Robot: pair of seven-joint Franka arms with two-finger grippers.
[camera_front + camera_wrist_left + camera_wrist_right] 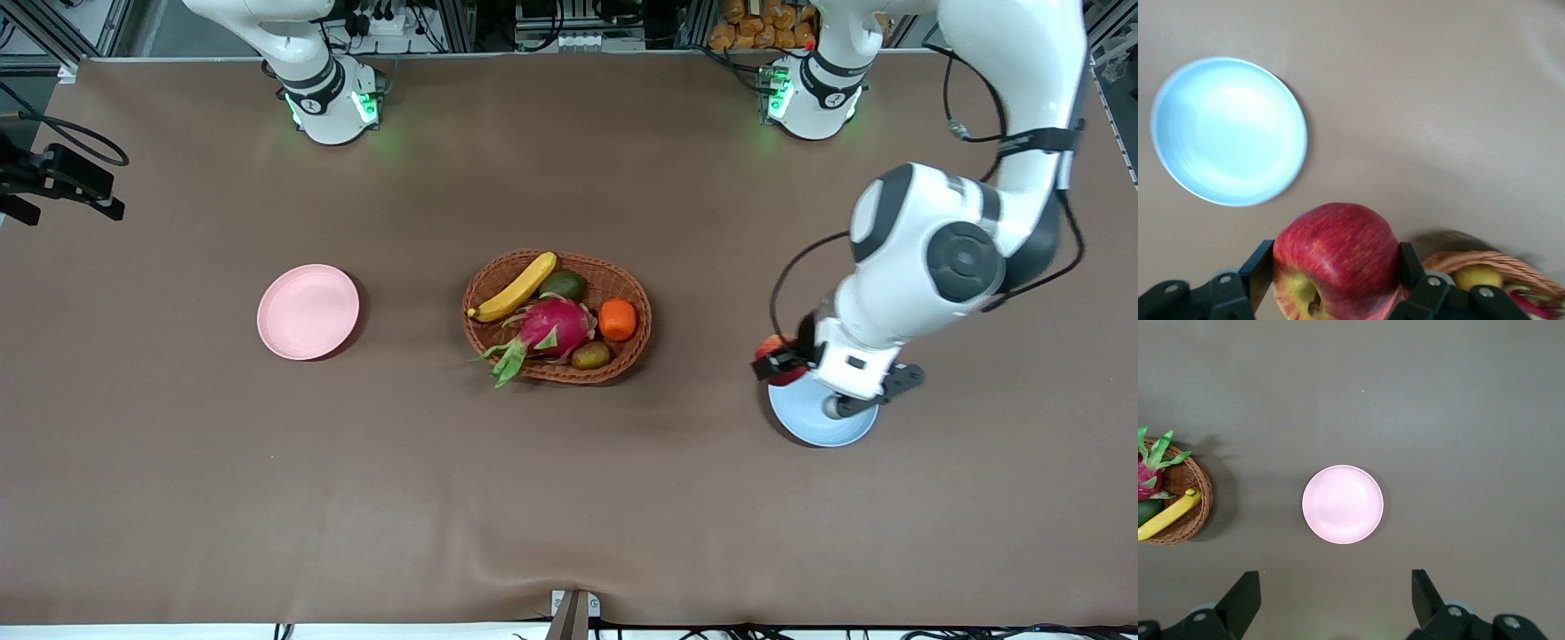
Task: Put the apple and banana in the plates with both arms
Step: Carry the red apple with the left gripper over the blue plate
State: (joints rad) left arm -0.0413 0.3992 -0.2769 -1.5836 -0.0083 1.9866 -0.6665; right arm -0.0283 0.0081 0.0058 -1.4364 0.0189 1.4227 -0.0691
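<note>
Left gripper (pixel 1335 273) on my screen is clamped on the apple (pixel 1336 262), hanging over the edge of the blue plate (pixel 822 420) at the left arm's end of the table. Right gripper (pixel 1335 597) waits up high over the pink plate (pixel 1343 504) with its fingers (pixel 1245 597) spread wide, holding nothing. Banana (pixel 516 286) lies in the wicker basket (pixel 622 277) between the two plates, next to the dragon fruit (pixel 553 326) and an orange (pixel 617 320).

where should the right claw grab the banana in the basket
Probably mid-length, from above, fingers across its narrow width. The banana lies beside the other fruit against the wicker basket rim, its upper side exposed; its ends sit near the rim and the dragon fruit, leaving little finger room.
</note>
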